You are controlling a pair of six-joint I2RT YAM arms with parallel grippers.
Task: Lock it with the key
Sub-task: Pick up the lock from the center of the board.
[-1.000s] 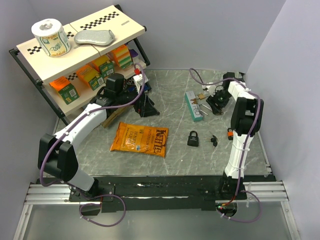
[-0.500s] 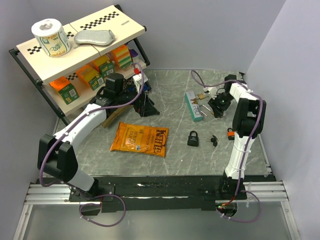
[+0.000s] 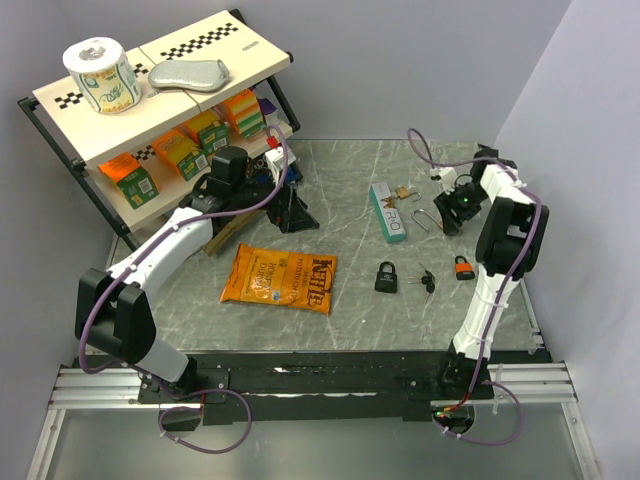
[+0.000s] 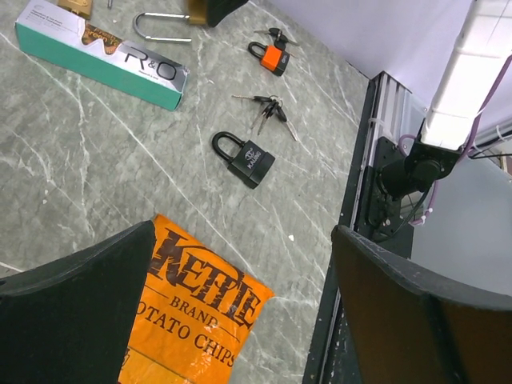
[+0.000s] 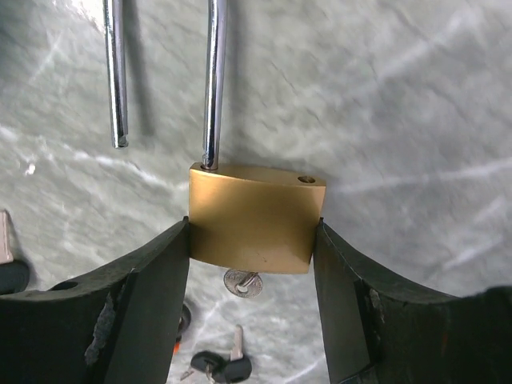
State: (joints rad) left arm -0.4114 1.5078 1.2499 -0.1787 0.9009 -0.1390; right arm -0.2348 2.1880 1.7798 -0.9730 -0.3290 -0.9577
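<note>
Lock: brass padlock with its steel shackle open, by the right edge of the grey marbled bench, toward the far corner.
Long axis: shackle points toward the bench's left edge.
Right hand: pinching the padlock's body by its sides.
Left hand: spread wide, holding nothing.

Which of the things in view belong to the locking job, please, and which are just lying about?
Job: brass padlock, shackle open, clamped in the right gripper; the key already in its underside.
Lying about: black padlock, orange padlock, teal box, chip bag, toilet roll.
</note>
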